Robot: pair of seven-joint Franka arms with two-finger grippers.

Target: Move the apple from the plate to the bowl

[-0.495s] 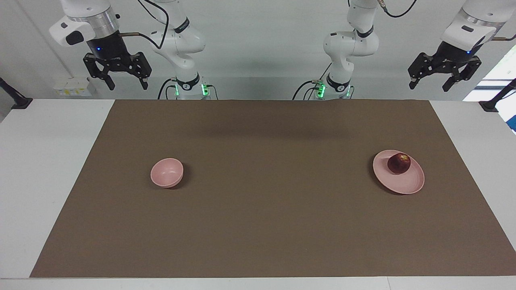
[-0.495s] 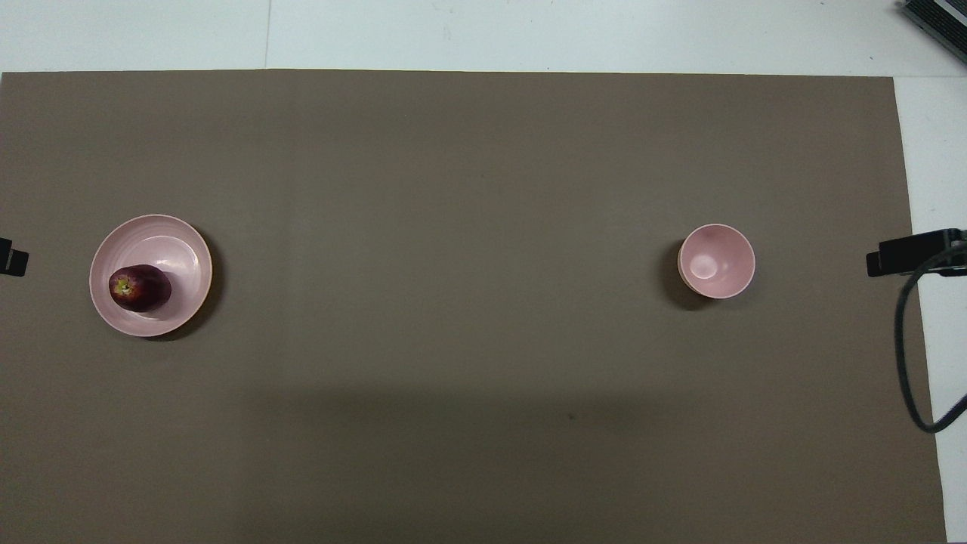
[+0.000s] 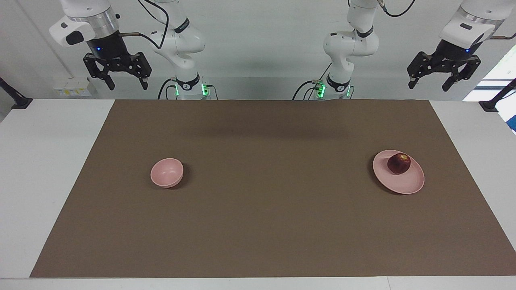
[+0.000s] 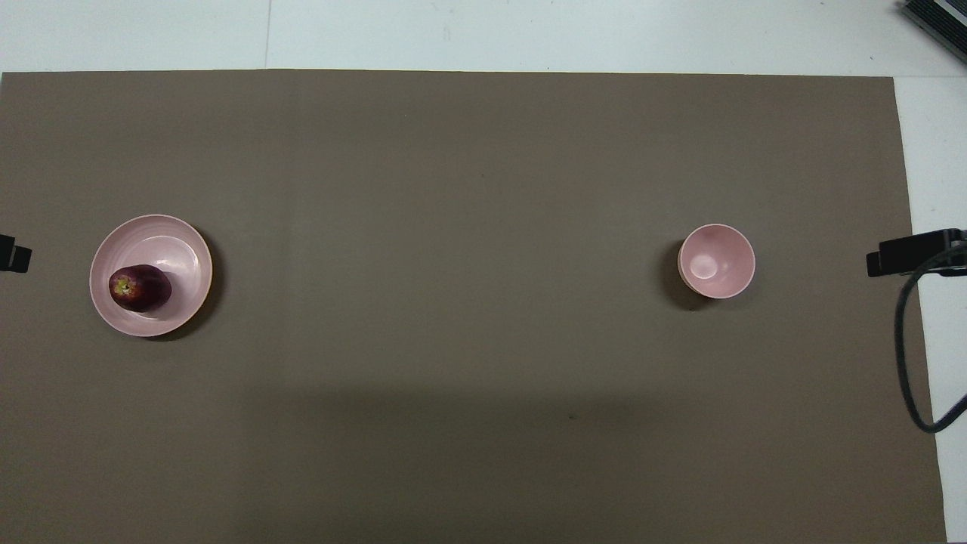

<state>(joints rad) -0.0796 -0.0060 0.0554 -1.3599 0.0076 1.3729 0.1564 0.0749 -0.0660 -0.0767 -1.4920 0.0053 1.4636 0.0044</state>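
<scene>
While the apple (image 3: 399,163) is sitting on the plate (image 3: 403,186) toward the left arm's end | I'm judging it firm, smooth, rollable; gripping across its widest middle | left gripper (image 3: 443,75) and right gripper (image 3: 117,75) are hanging spread, empty, above the table's two ends | bowl (image 3: 167,172) is waiting.

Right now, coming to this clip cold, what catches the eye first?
A dark red apple sits on a wide pink plate toward the left arm's end of the brown mat. A small pink bowl stands empty toward the right arm's end. Both the left gripper and right gripper hang open, high above the two ends of the table.
</scene>
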